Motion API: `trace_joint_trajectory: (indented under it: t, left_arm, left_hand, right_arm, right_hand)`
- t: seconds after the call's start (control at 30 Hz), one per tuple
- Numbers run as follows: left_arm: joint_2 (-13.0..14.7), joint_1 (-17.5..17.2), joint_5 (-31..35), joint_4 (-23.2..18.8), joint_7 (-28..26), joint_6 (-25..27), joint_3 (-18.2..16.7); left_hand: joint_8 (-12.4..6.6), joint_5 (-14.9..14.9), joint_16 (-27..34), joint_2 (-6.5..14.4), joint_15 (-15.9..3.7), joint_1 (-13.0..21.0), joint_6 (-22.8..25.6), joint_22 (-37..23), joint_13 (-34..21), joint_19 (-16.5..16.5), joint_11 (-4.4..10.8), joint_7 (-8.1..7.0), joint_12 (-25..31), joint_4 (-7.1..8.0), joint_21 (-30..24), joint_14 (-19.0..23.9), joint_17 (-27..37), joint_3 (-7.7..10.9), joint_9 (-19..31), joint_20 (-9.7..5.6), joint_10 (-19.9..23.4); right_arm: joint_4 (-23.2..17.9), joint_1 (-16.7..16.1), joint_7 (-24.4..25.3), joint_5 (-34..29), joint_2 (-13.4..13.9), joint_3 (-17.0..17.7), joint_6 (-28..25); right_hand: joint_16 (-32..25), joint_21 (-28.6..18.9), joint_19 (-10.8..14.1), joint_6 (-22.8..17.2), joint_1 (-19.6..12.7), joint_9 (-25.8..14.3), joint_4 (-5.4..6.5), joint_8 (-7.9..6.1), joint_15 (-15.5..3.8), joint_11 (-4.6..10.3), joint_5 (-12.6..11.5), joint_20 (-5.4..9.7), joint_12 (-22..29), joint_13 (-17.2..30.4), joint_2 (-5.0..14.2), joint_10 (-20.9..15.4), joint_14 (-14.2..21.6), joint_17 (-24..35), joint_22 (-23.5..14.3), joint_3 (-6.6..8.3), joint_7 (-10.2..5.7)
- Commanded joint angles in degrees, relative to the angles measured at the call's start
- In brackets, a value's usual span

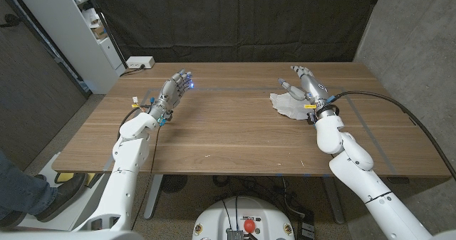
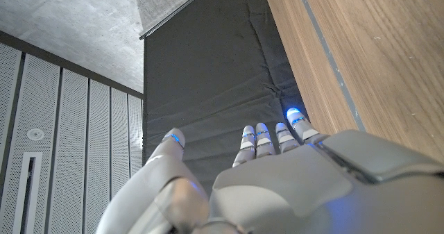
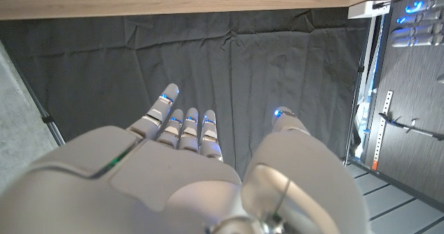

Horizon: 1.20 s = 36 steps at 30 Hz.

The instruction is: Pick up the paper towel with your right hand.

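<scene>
The big wooden table (image 1: pixel 235 137) was in front of me, with a black curtain (image 1: pixel 235 19) behind it. My right hand (image 1: pixel 305 83) was held over the far right part of the table, fingers apart and holding nothing. My left hand (image 1: pixel 174 89) was up on the left, fingers apart too. The crumpled white paper towel (image 1: pixel 288 103) lay on the table just beside my right hand.

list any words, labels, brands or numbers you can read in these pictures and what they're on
None can be read.
The yellow tags at the wrists of the left hand and right hand are too small to show any text.
The paper towel, the table and the white power strip show no lettering.
</scene>
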<state>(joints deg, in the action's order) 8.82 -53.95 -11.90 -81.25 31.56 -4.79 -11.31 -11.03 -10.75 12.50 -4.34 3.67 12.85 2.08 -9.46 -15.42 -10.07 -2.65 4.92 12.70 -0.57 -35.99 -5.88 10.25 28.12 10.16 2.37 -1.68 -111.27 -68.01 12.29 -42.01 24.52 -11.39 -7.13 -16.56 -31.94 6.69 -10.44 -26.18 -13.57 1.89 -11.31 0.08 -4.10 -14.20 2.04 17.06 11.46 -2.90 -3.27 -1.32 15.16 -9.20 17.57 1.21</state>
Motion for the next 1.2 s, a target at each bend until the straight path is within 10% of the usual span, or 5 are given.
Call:
trace_joint_trajectory:
  t: [0.03,1.2]
  left_arm:
    - [0.0,-0.5,0.1,-0.8,-0.3,0.6,-0.1]
    - [0.6,-2.3,-0.4,-3.5,0.4,1.1,-0.4]
  left_hand:
    - [-0.03,0.3,-0.1,0.7,0.10,0.1,0.5,-0.2,0.0,-5.1,-0.08,-0.01,0.0,-0.23,0.3,0.2,0.2,0.11,0.2,0.28,0.5]
    - [0.05,0.4,-0.5,1.1,0.10,0.1,0.8,-0.2,1.0,-4.8,0.04,0.07,-0.2,-0.59,1.5,0.4,0.3,-0.02,0.2,0.78,0.6]
  right_arm:
    - [-0.9,-0.2,0.0,-3.8,1.1,-0.8,-1.5]
    - [-4.6,-0.3,-6.6,-11.4,3.4,-3.0,-7.5]
  right_hand:
    - [0.2,0.1,0.5,-0.3,-0.3,0.0,-0.34,-0.27,-0.26,0.16,-0.4,0.22,-0.2,0.0,0.47,-0.2,-0.1,0.1,-0.1,0.17,-0.16]
    - [1.0,1.6,0.8,0.0,-2.6,0.8,-1.77,-0.12,0.00,0.28,-1.1,-0.25,-1.0,-0.2,1.56,-0.6,-0.1,-0.8,-0.1,1.07,-0.60]
